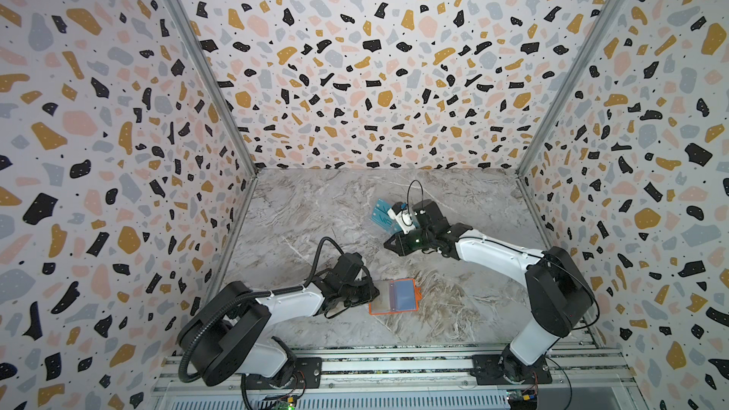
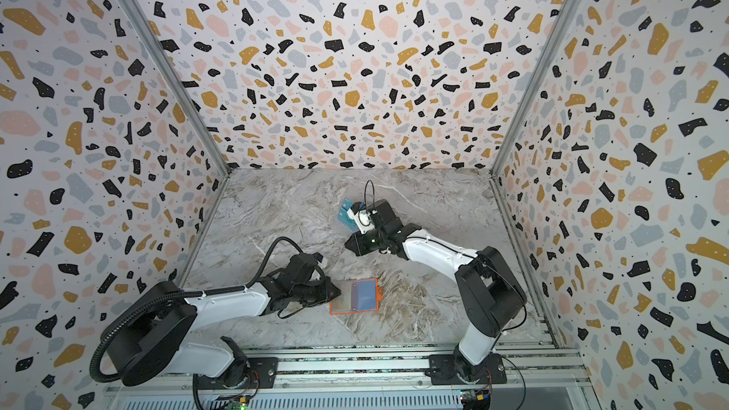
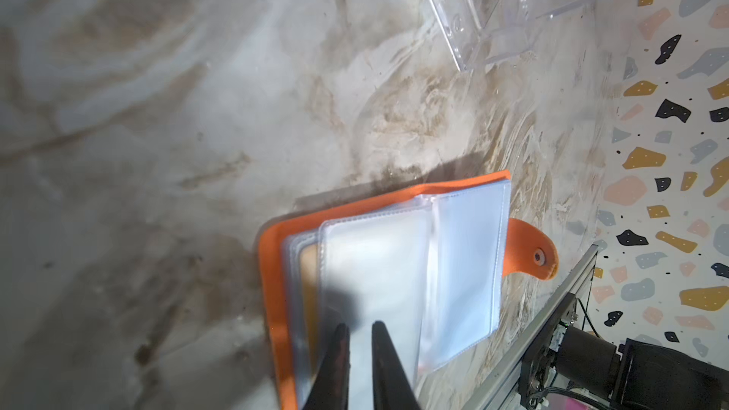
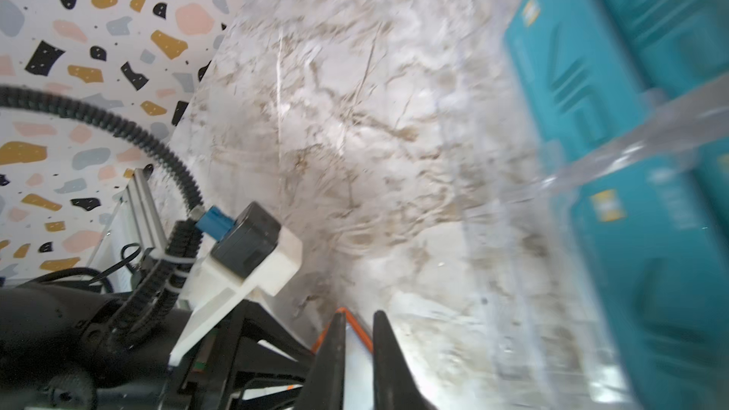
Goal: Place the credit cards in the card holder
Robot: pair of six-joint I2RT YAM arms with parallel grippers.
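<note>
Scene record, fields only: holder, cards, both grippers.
card holder: open on marble table, clear sleeves facing up
teal cards: in clear acrylic stand, farther back
left gripper: over the holder's sleeves, jaws narrowly apart, contact unclear
right gripper: near the stand, jaws narrowly apart, nothing between them
cards inside holder: cannot tell
</note>
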